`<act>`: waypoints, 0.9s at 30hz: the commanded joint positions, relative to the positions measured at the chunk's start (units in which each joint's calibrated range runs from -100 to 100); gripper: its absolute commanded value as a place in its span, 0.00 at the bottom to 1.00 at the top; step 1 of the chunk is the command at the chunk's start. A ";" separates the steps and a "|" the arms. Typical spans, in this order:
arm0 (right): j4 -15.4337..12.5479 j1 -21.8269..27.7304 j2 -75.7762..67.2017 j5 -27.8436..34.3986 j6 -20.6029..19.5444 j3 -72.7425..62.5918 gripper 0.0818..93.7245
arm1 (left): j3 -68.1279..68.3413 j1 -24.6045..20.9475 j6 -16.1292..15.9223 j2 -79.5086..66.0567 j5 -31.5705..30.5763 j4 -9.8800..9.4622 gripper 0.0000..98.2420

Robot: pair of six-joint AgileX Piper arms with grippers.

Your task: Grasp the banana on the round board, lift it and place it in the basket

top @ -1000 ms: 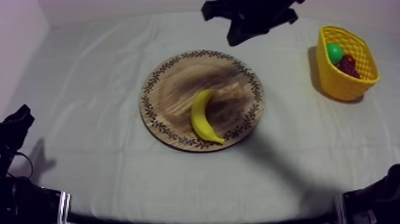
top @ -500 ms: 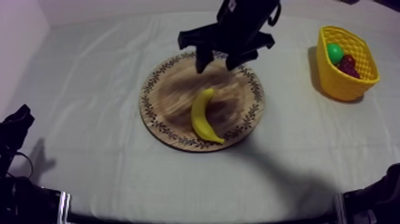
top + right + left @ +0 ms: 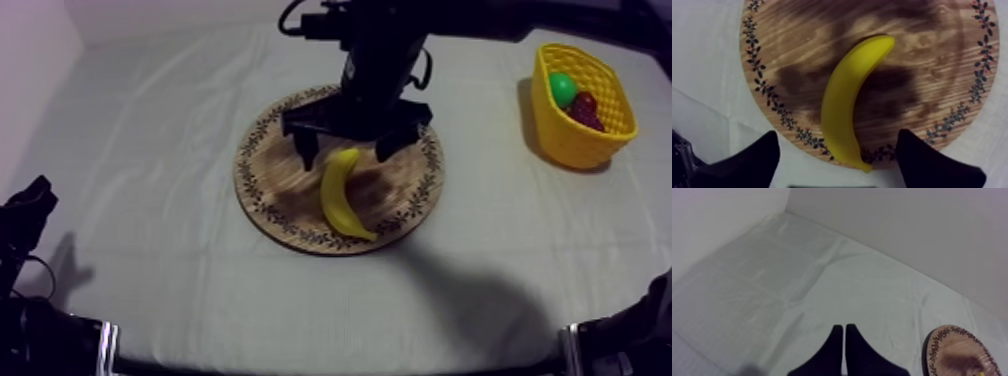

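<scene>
The right gripper (image 3: 344,156), fingers spread wide, hangs over the curved yellow banana (image 3: 340,198) on the round wooden board (image 3: 268,172); the near-left left gripper (image 3: 844,329) is pressed together, empty.

We saw a grey-white cloth (image 3: 150,200) over the whole table, creased in faint folds. Toward two o'clock from the table's middle lay a green fruit (image 3: 562,88) (its kind we could not tell). A small red fruit (image 3: 585,104) lay against it at its four o'clock side. A pale wall (image 3: 897,228) rose behind the cloth at twelve o'clock.
</scene>
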 commanded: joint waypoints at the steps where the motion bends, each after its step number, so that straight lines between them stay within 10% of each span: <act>1: 0.13 -0.01 3.22 0.08 -0.39 -0.66 0.73 | 0.00 -0.01 0.00 0.04 0.00 -0.02 0.00; 13: 0.93 -0.06 12.96 -1.32 -1.57 -4.42 0.70 | 0.00 -0.01 0.00 0.04 0.00 -0.02 0.00; 27: 1.37 -0.43 14.60 -2.34 -1.57 -4.08 0.28 | 0.00 -0.01 0.00 0.04 0.00 -0.02 0.00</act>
